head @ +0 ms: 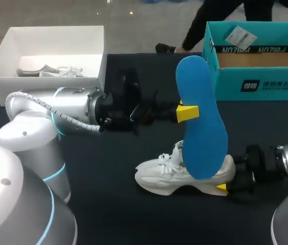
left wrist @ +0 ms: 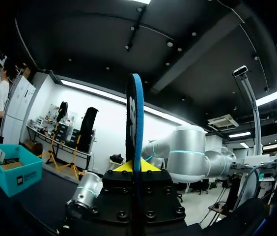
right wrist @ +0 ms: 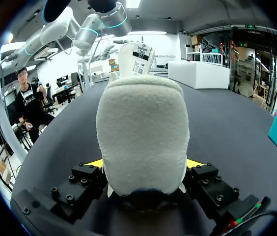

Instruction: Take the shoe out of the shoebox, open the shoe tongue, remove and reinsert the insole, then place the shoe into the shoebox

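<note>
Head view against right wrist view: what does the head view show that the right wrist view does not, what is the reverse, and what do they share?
Only the head view: the blue face of the insole, standing upright in the left gripper above the white shoe, and the laces. Only the right wrist view: the heel seen end on, yellow fingertips against both its sides, and a printed tag at the shoe's far end. Both: the shoe on the black table, held at the heel by the right gripper.
</note>
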Available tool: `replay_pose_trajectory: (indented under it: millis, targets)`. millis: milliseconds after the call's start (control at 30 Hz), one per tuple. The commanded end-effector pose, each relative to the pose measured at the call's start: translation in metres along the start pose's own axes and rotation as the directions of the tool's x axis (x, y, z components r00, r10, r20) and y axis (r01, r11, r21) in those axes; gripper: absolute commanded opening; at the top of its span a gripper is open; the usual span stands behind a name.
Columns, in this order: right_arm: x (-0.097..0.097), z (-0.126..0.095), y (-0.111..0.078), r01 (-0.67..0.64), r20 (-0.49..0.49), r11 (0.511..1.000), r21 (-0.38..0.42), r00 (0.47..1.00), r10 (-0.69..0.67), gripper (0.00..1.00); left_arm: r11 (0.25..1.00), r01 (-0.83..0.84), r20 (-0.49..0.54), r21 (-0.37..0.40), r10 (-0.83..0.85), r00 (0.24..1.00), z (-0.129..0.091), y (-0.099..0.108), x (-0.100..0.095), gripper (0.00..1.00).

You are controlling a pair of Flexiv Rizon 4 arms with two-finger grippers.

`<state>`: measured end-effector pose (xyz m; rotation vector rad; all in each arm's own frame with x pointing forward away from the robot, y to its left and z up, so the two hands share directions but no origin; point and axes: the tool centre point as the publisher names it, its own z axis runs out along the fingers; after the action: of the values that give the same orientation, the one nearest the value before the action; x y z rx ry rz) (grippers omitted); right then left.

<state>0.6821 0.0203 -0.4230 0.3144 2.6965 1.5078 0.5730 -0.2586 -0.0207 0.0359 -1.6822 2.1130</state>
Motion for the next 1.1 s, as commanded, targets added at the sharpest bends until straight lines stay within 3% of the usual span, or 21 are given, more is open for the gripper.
replay_pose_trajectory:
  millis: [33, 200, 533, 1100]
  targets:
    - [0.002, 0.000, 0.000, 0.000, 0.003, 1.000, 0.003, 1.000, 0.000, 0.00, 0.993, 0.108, -0.021, -0.044, -0.109, 0.994, -0.008, 0.000, 0.018, 0.00]
    - [0.002, 0.000, 0.000, 0.000, 0.003, 1.000, 0.003, 1.000, 0.000, 0.00, 0.971, 0.233, 0.015, -0.052, -0.233, 0.972, 0.000, 0.004, 0.029, 0.00]
    - [0.002, 0.000, 0.000, 0.000, 0.003, 1.000, 0.003, 1.000, 0.000, 0.00, 0.972, 0.210, -0.047, -0.108, -0.216, 0.975, 0.004, -0.004, 0.053, 0.00]
    - [0.002, 0.000, 0.000, 0.000, 0.003, 1.000, 0.003, 1.000, 0.000, 0.00, 0.961, 0.244, -0.025, -0.131, -0.250, 0.968, 0.004, 0.000, 0.059, 0.00]
